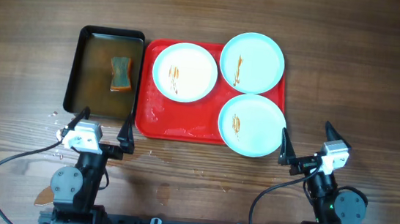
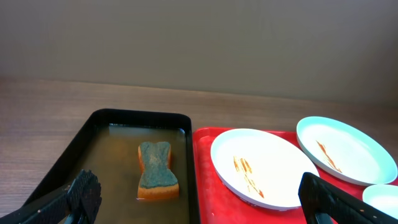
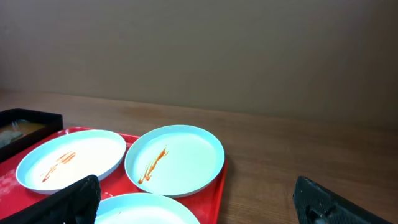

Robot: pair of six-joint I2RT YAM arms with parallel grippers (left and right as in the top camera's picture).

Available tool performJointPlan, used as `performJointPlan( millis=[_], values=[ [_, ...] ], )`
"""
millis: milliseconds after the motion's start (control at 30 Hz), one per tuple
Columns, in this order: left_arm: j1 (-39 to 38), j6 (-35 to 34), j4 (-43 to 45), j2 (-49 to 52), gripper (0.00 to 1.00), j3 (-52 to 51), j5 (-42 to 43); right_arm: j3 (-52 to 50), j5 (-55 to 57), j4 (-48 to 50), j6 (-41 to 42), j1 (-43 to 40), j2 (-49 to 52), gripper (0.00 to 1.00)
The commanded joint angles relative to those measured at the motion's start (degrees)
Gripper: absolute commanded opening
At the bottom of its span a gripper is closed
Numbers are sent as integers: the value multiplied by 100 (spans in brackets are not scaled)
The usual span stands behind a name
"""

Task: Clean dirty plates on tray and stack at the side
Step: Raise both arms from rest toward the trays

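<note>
Three pale plates, each with a brown-orange smear, lie on the red tray: one at the left, one at the back right, one at the front right overhanging the tray's corner. My left gripper is open and empty, near the table's front, in front of the black pan. My right gripper is open and empty, just right of the front right plate. The left wrist view shows the left plate; the right wrist view shows the back right plate.
A black pan of brownish water stands left of the tray, with an orange and green sponge in it, which also shows in the left wrist view. Bare wooden table lies right of the tray.
</note>
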Motion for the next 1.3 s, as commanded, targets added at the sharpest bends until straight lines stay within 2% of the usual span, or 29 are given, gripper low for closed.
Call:
performJointPlan(
  millis=[0,1000,1100,1167,1267],
  values=[
    [24,26,-22,-35,100,-22,109,-7,55,13,70,33,13,100],
    [24,26,-22,-35,100,-22,109,-7,52,13,70,33,13,100],
    [26,26,-20,-35,100,-22,109,-7,50,323,-55,33,13,100],
    [24,26,-20,-35,100,-22,109,-7,232,13,-81,31,13,100],
    [24,26,-17,-35,100,-22,111,-7,-85,31,87,33,13,100]
  ],
)
